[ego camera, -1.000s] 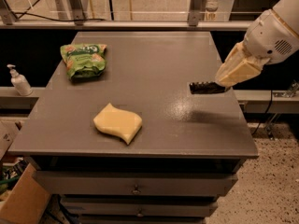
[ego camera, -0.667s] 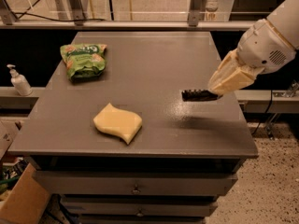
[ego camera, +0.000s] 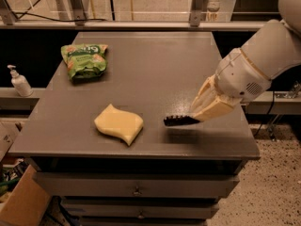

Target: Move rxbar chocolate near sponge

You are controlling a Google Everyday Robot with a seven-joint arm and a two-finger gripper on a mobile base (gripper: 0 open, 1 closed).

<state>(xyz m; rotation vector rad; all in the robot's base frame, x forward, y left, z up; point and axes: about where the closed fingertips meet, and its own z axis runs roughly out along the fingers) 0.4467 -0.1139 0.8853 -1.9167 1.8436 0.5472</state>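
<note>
Gripper: the cream-coloured two-finger gripper [ego camera: 196,118] hangs over the near right part of the table. It sits at the end of a bulky white arm [ego camera: 263,60] that reaches in from the far right. Its fingers are clamped on the right end of the bar.
Bar: the small flat black wrapped rxbar chocolate [ego camera: 179,121] is seen nearly edge-on. It sticks out to the left of the gripper, roughly level, and is lifted just clear of the tabletop, with a dark shadow under it.
Sponge: the pale yellow thick foam sponge [ego camera: 118,124] with wavy edges lies flat on the near part of the table, left of centre.
Bar to sponge: the bar is to the right of the sponge and close to it, but they do not touch; a strip of bare tabletop shows between them.
Table: a dark grey flat-topped table [ego camera: 155,65], with grey drawers [ego camera: 136,185] under its near edge.
Snack bag: a green crinkly snack bag [ego camera: 84,59] lies at the far left of the table, well apart from the sponge and the bar.
Off the table: a white pump bottle [ego camera: 19,81] stands on a ledge to the left, and a brown cardboard box [ego camera: 23,206] sits on the floor at the near left.
</note>
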